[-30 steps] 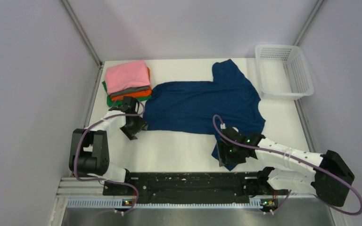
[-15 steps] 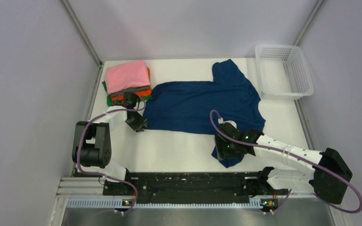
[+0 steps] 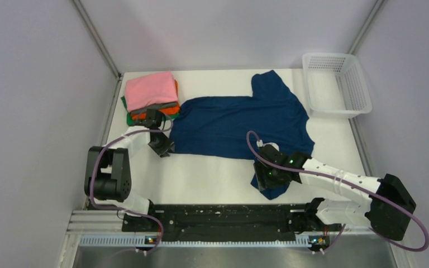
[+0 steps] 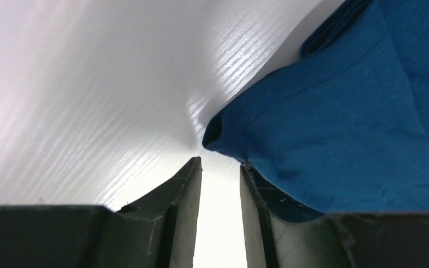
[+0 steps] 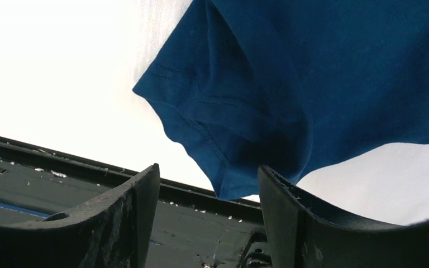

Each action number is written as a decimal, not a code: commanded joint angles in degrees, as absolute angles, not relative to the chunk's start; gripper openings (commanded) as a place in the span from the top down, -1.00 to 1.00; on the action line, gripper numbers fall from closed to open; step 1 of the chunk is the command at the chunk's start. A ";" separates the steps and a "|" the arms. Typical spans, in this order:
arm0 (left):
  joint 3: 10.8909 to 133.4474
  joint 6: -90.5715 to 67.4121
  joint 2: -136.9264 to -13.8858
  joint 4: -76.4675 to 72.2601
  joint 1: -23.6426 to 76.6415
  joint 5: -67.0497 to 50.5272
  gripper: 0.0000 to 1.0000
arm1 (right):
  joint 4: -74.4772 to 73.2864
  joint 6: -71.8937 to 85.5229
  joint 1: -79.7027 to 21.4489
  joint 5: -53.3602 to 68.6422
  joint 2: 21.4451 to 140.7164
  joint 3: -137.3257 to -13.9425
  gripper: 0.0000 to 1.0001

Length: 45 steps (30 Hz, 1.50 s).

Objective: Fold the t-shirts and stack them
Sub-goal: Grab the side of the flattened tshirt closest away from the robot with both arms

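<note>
White table (image 3: 212, 178) with navy t-shirt (image 3: 234, 123), pale lilac walls (image 3: 33, 84) around

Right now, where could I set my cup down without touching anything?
Best is the bare table strip between the near hem of the navy t-shirt and the black rail, flanked by the left gripper and right gripper. Also free: the patch right of the shirt, nearer than the basket. The far-left corner is crowded by the folded stack.

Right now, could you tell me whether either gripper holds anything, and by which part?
Nothing is held. The left gripper has its jaws slightly apart at a corner of the navy t-shirt; the right gripper has its jaws wide open before the sleeve.
</note>
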<state>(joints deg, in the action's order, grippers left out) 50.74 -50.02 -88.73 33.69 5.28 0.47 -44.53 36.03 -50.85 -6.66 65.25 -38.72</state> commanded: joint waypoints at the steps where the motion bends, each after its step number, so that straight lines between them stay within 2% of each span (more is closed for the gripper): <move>1: 51.09 -49.73 -83.55 37.08 4.85 5.88 0.25 | -44.56 35.94 -51.26 -8.09 65.79 -41.56 -0.29; 14: 53.38 -50.27 -94.33 32.30 4.44 3.81 0.21 | -44.02 36.04 -51.31 -7.81 67.16 -41.21 -0.29; 30: 57.39 -48.69 -98.07 28.67 4.48 3.92 0.25 | -45.00 37.00 -51.31 -9.40 67.30 -41.92 -0.29; 31: 58.01 -48.52 -99.07 28.84 4.46 3.82 0.28 | -45.00 36.92 -51.33 -9.40 67.75 -42.14 -0.28; 34: 58.17 -48.01 -100.67 28.17 4.48 2.25 0.61 | -45.04 36.71 -51.32 -9.45 68.57 -42.12 -0.29; 36: 57.80 -47.99 -100.95 28.00 4.49 1.98 0.97 | -45.20 36.81 -51.29 -9.39 68.85 -41.66 -0.28; 40: 57.08 -46.76 -99.94 28.76 4.48 1.03 1.00 | -45.41 37.07 -51.32 -8.47 69.00 -40.10 -0.26; 45: 52.05 -46.27 -93.11 30.71 4.48 1.75 1.00 | -43.11 36.67 -51.27 -6.30 70.91 -37.09 -0.19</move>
